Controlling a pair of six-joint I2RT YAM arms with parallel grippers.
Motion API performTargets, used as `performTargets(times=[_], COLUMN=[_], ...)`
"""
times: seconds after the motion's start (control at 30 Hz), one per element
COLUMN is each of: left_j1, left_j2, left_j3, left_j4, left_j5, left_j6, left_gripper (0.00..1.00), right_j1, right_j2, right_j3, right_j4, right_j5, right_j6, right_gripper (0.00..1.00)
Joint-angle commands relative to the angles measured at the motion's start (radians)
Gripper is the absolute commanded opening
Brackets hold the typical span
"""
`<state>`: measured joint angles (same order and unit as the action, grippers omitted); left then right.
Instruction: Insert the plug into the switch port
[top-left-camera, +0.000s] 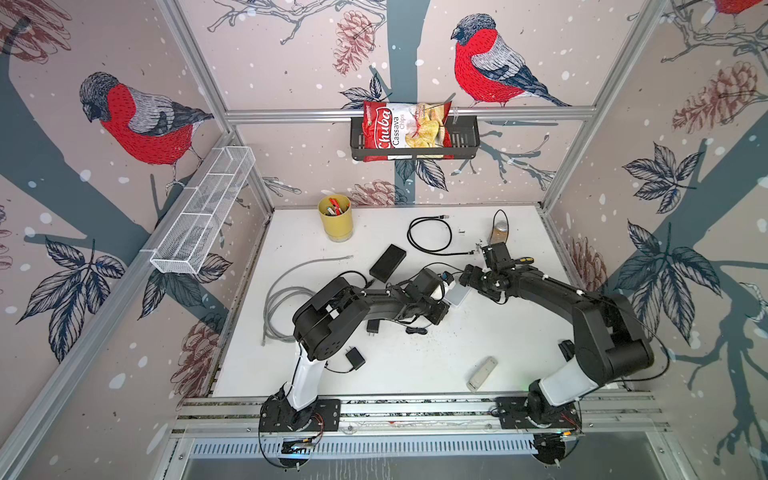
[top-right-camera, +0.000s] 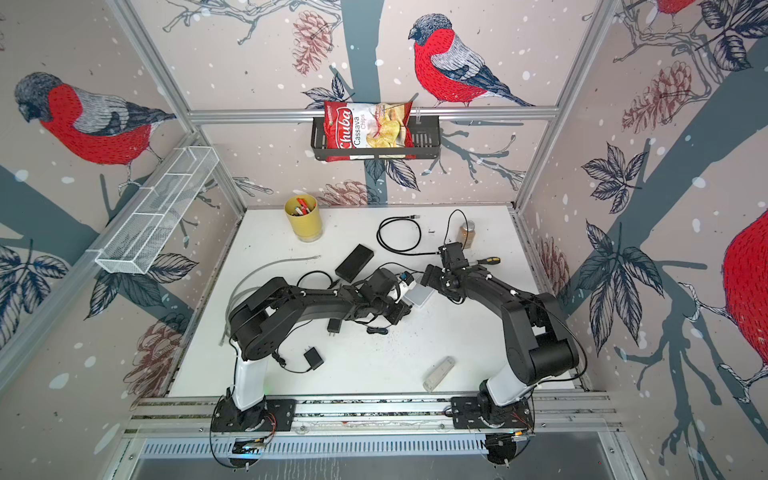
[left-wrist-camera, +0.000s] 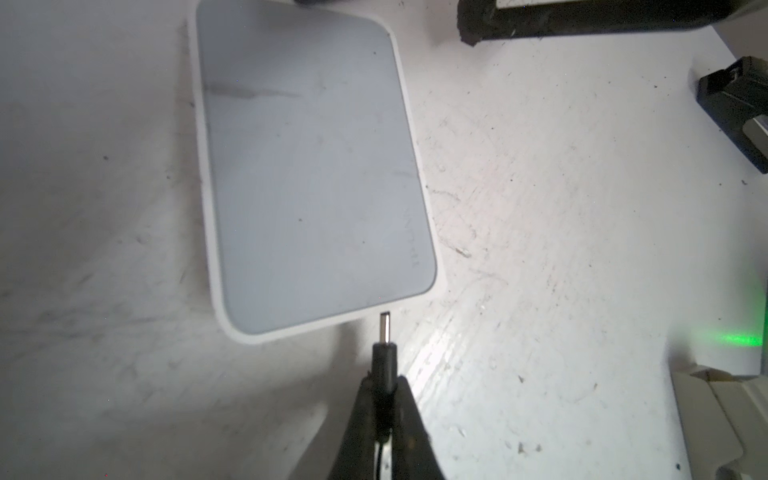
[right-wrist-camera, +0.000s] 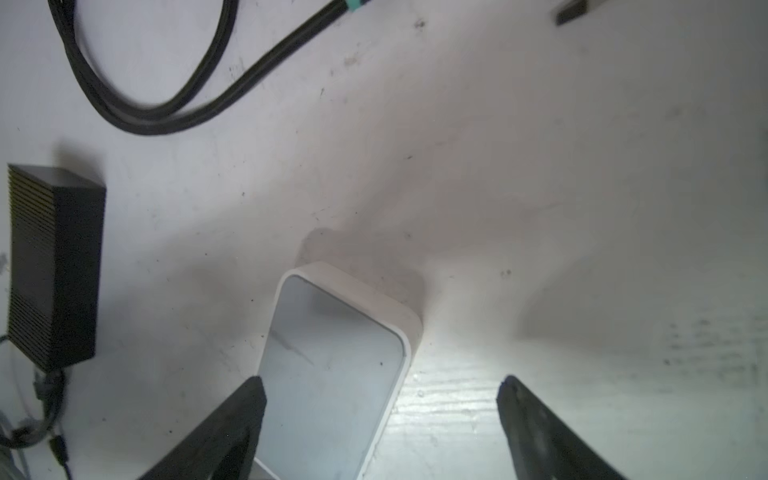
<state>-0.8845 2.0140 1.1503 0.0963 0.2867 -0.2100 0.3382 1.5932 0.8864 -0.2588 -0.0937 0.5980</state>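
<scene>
The switch (left-wrist-camera: 307, 174) is a flat white box with a grey top, lying on the white table in both top views (top-left-camera: 459, 296) (top-right-camera: 419, 296). My left gripper (left-wrist-camera: 384, 386) is shut on the plug (left-wrist-camera: 384, 361), a small black barrel with a metal tip. The tip stands just short of the switch's near edge, close to one corner; no port shows from here. My right gripper (right-wrist-camera: 380, 388) is open at the switch's other end (right-wrist-camera: 332, 365). One of its fingers hangs over the grey top and the other over bare table beside it, with no contact visible.
A black power brick (top-left-camera: 387, 262) and a looped black cable (top-left-camera: 430, 235) lie behind the switch. A yellow cup (top-left-camera: 336, 218) and a small bottle (top-left-camera: 500, 232) stand at the back. A grey cable (top-left-camera: 286, 299), two black adapters (top-left-camera: 355, 358) (top-left-camera: 372, 325) and a grey bar (top-left-camera: 482, 373) lie nearer the front.
</scene>
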Motion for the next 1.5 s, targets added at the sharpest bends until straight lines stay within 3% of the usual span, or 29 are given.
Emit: performTargets(times=[0.0, 0.53, 0.83, 1.0, 1.1, 1.23, 1.47], left_j1=[0.004, 0.007, 0.014, 0.016, 0.037, 0.059, 0.078], left_j2=[0.004, 0.018, 0.033, -0.079, -0.148, -0.173, -0.185], left_j3=[0.005, 0.075, 0.098, 0.016, -0.027, -0.058, -0.085], left_j4=[-0.058, -0.160, -0.182, -0.104, -0.067, -0.001, 0.079], left_j5=[-0.015, 0.015, 0.049, 0.003, 0.014, 0.056, 0.086], left_j6=[-0.028, -0.108, -0.153, -0.111, -0.065, -0.053, -0.075], left_gripper=[0.00, 0.00, 0.00, 0.00, 0.00, 0.00, 0.00], right_j1=[-0.003, 0.008, 0.005, -0.004, -0.003, 0.026, 0.092], right_j2=[0.013, 0.050, 0.048, -0.059, -0.095, -0.145, -0.183], right_j3=[-0.009, -0.029, -0.041, -0.058, -0.033, -0.083, -0.164], right_j4=[0.049, 0.137, 0.147, 0.116, 0.050, 0.147, 0.317], right_j5=[0.035, 0.064, 0.064, 0.023, -0.061, -0.287, -0.360], right_j6=[-0.105, -0.217, -0.189, -0.128, -0.072, 0.079, 0.275], right_gripper=[0.89, 0.88, 0.86, 0.79, 0.66, 0.54, 0.43])
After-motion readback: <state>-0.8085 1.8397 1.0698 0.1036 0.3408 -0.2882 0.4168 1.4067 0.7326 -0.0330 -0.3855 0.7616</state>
